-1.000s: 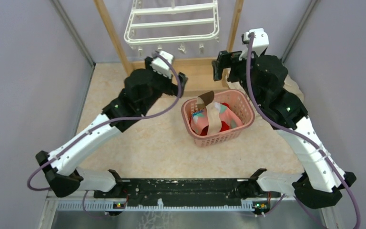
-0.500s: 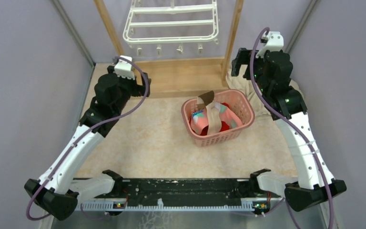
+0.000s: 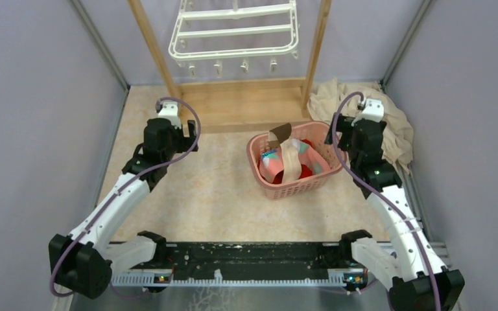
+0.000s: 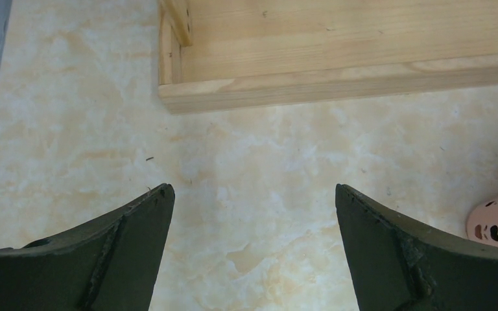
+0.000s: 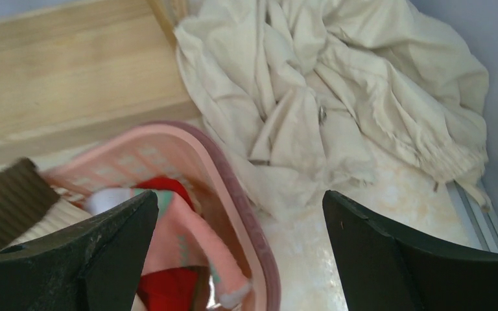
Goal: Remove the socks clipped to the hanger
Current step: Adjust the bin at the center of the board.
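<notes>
Near edge, bottom of the top view: both arm bases, arms reaching forward above the bench (image 3: pixel 214 188), a beige marbled surface.

Left tool (image 4: pixel 251 194): jaws wide apart, nothing between them, only bare bench below. It sits left of centre, short of the wooden frame.

Right tool (image 5: pixel 240 197): jaws also spread wide and empty. It hangs over the right rim of the pink lattice plastic basket (image 3: pixel 292 189), centre-right of frame.

The small assorted socks (image 3: pixel 290 159) are piled in that basket: red, pink, a beige one draped across the top, a brown cuff sticking up at the far rim. None is in either tool.

Behind the basket is the pale wooden post frame (image 3: pixel 246 103), base board flat on the bench. A crumpled beige cloth (image 5: pixel 337 84) lies in the right corner, touching the basket's far side.

Top centre: the white plastic drying hanger (image 3: pixel 233 30) with parallel bars hangs between the posts. The small white clips (image 3: pixel 244 65) along its near edge dangle bare. Its far rows are cut off by the frame edge, so I can't tell there.

Judgement: unclipping looks finished and this is the park step. Next move calls only for a check of the hidden far clips; if one holds a sock, reach up with jaws apart and pull down.
</notes>
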You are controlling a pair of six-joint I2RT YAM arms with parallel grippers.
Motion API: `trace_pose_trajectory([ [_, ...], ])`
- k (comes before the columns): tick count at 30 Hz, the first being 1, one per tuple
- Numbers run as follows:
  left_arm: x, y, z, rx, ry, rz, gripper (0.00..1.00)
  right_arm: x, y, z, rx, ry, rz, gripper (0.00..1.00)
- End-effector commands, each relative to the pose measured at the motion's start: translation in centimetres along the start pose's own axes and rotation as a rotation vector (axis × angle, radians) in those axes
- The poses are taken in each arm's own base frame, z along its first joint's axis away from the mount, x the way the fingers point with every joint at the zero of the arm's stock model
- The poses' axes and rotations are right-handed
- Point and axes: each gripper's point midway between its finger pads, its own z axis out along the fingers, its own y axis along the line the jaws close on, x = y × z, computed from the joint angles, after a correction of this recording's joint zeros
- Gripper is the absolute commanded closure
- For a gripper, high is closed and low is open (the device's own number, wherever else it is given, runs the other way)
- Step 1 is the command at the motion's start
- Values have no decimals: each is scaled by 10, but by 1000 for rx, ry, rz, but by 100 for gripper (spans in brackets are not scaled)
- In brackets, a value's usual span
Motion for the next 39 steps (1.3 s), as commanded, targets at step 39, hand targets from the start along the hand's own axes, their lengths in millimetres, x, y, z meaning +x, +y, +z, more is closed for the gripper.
trace_pose_trajectory([
  [39, 88, 46, 69, -173, -189, 150, 1, 63, -56, 30, 145, -474, 49, 1],
])
